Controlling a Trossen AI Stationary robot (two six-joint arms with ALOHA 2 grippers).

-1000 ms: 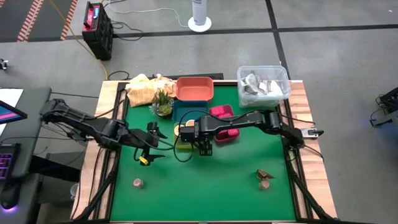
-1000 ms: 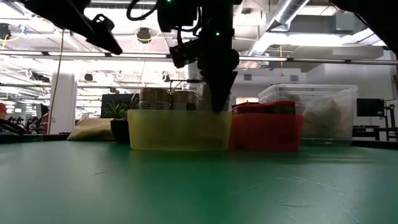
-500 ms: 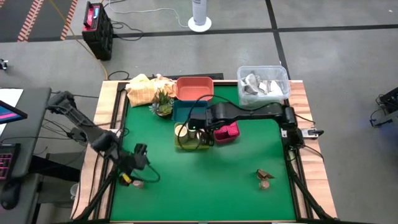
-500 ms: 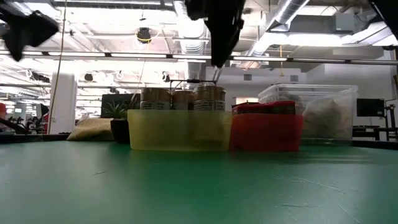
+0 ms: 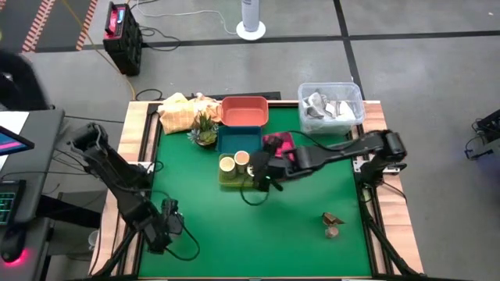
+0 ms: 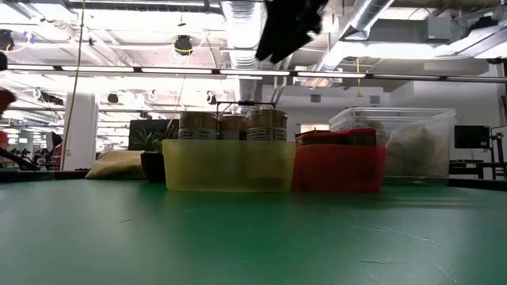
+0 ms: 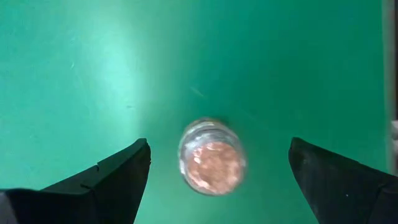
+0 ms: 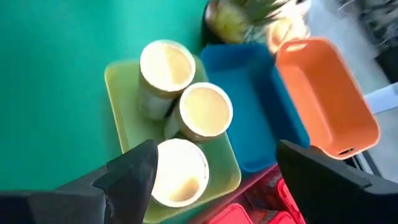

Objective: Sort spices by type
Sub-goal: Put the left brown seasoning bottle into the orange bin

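hidden: floor jar under left claw [image 5: 166, 226], high view | tiny: brown lumps [image 5: 333, 224]

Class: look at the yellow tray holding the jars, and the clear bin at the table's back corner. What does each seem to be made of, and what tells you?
Yellow tray: probably translucent plastic, since the jars show faintly through its wall. Clear bin: likely transparent plastic, with its pale contents visible through the sides.

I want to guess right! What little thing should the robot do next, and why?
Probably lower the open left tool straight down around the lone jar. The jar stands on the green table between the spread fingers, and three jars already sit in the yellow tray, so this one likely belongs there.
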